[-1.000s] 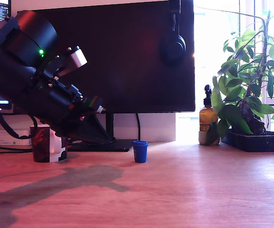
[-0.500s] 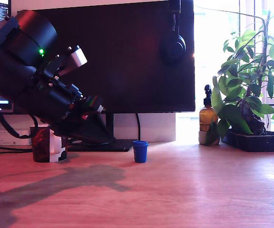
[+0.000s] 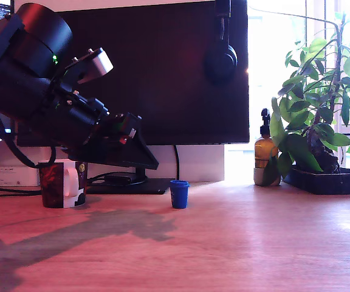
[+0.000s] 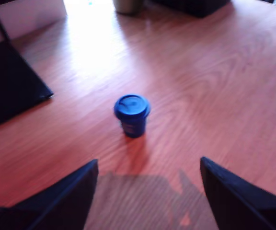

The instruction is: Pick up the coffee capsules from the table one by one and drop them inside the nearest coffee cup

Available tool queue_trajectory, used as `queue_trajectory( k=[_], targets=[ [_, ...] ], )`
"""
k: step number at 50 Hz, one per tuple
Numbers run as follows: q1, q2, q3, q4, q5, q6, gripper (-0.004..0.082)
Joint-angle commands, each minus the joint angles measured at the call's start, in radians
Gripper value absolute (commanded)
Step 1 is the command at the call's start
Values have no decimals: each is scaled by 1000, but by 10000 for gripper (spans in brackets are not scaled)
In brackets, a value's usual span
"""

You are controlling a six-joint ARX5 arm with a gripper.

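I see one coffee capsule (image 4: 132, 114), bright blue, tapered with a wider rim, standing upright on the table (image 3: 236, 243), well to the exterior view's right of the coffee cup (image 3: 62, 183). My gripper (image 4: 147, 196) hangs above the wood, jaws spread wide, empty, capsule ahead between them.

low side-on table-level view, wrist view looking down, both showing capsule (image 3: 179, 193)
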Motion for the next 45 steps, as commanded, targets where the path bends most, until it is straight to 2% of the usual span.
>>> queue_trajectory(
  k=[1,18,45],
  targets=[
    [-3,-8,3,12,0,4,620],
    [-3,84,7,114,13,3,619],
    [-3,262,190,116,47,-2,619]
  ],
)
